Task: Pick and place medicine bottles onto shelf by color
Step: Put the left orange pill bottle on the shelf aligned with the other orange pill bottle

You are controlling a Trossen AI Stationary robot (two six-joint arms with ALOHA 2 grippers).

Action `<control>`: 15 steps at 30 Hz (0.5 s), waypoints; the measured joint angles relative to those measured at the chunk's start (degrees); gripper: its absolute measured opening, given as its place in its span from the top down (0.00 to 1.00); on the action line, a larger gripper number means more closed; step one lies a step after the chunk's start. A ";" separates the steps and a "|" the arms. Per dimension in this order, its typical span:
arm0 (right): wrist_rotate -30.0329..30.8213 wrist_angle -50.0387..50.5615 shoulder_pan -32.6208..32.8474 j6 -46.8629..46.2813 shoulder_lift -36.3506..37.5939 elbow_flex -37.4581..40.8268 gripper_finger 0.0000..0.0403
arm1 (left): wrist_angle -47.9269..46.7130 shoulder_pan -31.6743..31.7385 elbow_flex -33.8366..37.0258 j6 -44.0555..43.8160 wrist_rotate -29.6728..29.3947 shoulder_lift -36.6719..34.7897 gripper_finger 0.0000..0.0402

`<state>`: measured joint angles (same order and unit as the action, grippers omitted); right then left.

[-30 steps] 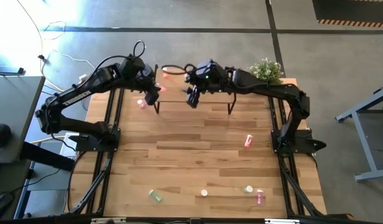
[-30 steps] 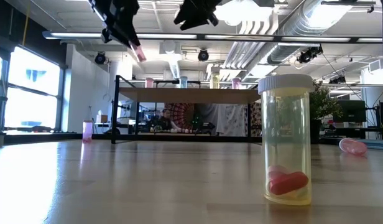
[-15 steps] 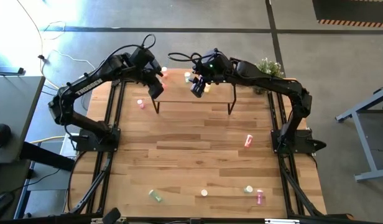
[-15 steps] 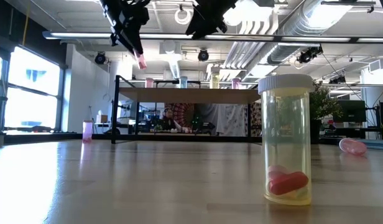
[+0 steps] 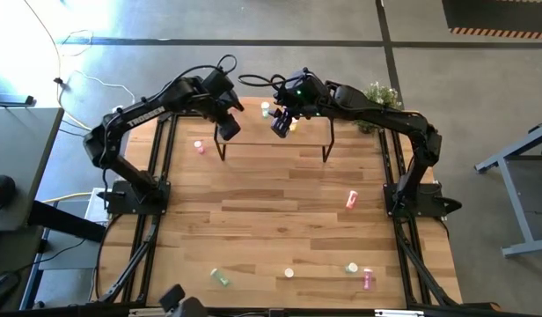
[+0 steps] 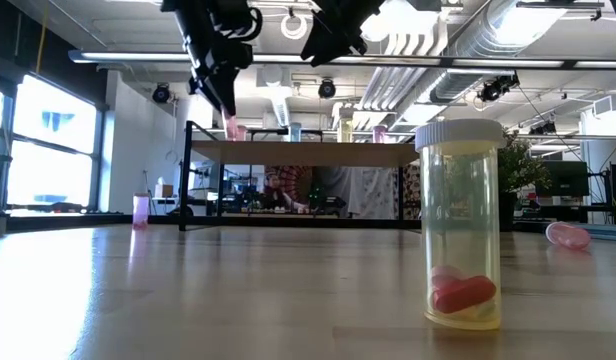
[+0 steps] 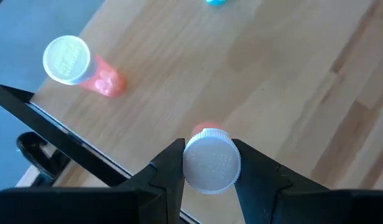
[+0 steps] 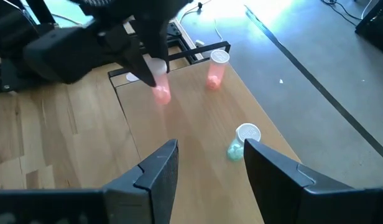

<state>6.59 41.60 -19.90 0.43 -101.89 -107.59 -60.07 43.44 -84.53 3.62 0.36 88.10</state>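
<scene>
1. I had the left gripper (image 7: 208, 163) clenched on a pink medicine bottle (image 7: 210, 163), cap up between the two fingers, hanging over the left end of the shelf (image 5: 253, 119). In the low view the bottle's base hung just above the shelf top, not yet touching as far as I could tell.

2. From the left wrist view, another pink bottle (image 7: 79, 65) already stood on the shelf near its edge, apart from the one I carried. A green bottle (image 8: 241, 142) stood further along the same surface.

3. I judged the step in hand to be the placing: the bottle had been brought over the pink group and only the set-down remained.

4. The right gripper (image 8: 207, 165) hovered over the middle of the shelf with its fingers parted and nothing between them, looking towards the left gripper and the bottles around it.

5. The next move, in my view, called for a straight, slow descent until the base met the wood, then a release with the fingers drawn up clear of the cap. The standing pink bottle was near enough that a sideways drift could knock it over.

6. Several bottles lay waiting on the tabletop (image 5: 271, 211): a pink one (image 5: 351, 201) towards the right side, and a green one (image 5: 221, 277) along the near edge among others.
</scene>
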 joint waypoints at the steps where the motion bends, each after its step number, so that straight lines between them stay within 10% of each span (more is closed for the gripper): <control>1: 0.00 0.00 0.00 0.02 0.00 0.00 0.57 | -0.01 0.00 0.00 0.36 -0.29 0.34 0.73; 15: 0.02 -0.02 0.00 -0.31 0.00 0.00 0.57 | 0.31 0.09 0.04 4.03 -2.75 0.72 0.73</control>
<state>6.61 41.58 -19.90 0.12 -101.89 -107.59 -59.75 43.53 -84.49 7.66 -2.40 88.82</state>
